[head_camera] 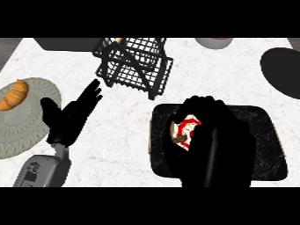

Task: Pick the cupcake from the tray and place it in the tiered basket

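The cupcake, red and white with a brown part, sits on the black tray at the lower right. My right hand covers it from above, fingers curled round its far side, so most of the cupcake is hidden. The black wire tiered basket stands at the upper middle of the counter, up and left of the tray. Left of the tray, my left hand rests open with fingers pointing up toward the basket, holding nothing.
A croissant lies on a grey round mat at the left. A black round plate is at the right edge. A grey bowl and a dark block sit along the far edge.
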Tool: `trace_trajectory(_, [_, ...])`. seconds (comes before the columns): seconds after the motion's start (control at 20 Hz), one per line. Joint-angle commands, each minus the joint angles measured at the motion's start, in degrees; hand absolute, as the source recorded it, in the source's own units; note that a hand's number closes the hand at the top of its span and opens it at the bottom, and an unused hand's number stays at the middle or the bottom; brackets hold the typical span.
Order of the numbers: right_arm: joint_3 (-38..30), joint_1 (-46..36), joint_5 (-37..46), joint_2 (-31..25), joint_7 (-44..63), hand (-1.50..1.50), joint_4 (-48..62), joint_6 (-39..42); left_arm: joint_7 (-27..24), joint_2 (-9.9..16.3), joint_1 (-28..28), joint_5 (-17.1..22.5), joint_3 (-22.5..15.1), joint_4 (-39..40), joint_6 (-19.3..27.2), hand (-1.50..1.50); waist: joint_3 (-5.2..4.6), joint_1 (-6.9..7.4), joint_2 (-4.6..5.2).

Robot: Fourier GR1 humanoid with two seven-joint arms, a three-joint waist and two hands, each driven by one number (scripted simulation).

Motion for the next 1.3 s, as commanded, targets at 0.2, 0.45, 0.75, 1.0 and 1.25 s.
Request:
trace_trajectory(0.2, [-14.0, -18.2, -9.4, 0.9, 12.4, 1.50, 12.4, 4.1, -0.5, -1.4, -1.4, -0.6, -1.4, 0.7, -0.1, 0.00, 0.06, 2.38, 0.76])
trace_trajectory(0.45, [-22.1, -29.0, -13.8, 0.9, 11.9, 1.50, 24.2, 3.1, -1.2, -2.0, -1.5, -1.2, -2.1, 1.8, -0.1, 0.00, 0.13, 2.61, 0.85])
trace_trajectory(0.75, [-28.4, -38.9, -17.4, 0.9, 7.1, 1.50, 41.5, -6.0, -1.1, -1.8, -2.6, -0.9, -1.7, 1.6, -0.7, 0.00, 0.22, 2.83, 1.28])
trace_trajectory(1.0, [-30.7, -43.0, -18.6, 0.9, 4.4, 1.50, 53.5, -13.7, -1.2, -2.1, -2.1, -1.8, -2.6, 0.4, -0.3, 0.00, 0.23, 4.10, 1.58])
trace_trajectory(1.25, [-36.4, -43.8, -22.9, 0.9, -0.2, 1.50, 56.9, -24.7, -2.4, -1.8, -1.4, -1.5, -2.4, 1.5, -1.4, 0.00, 0.29, 5.17, 2.08])
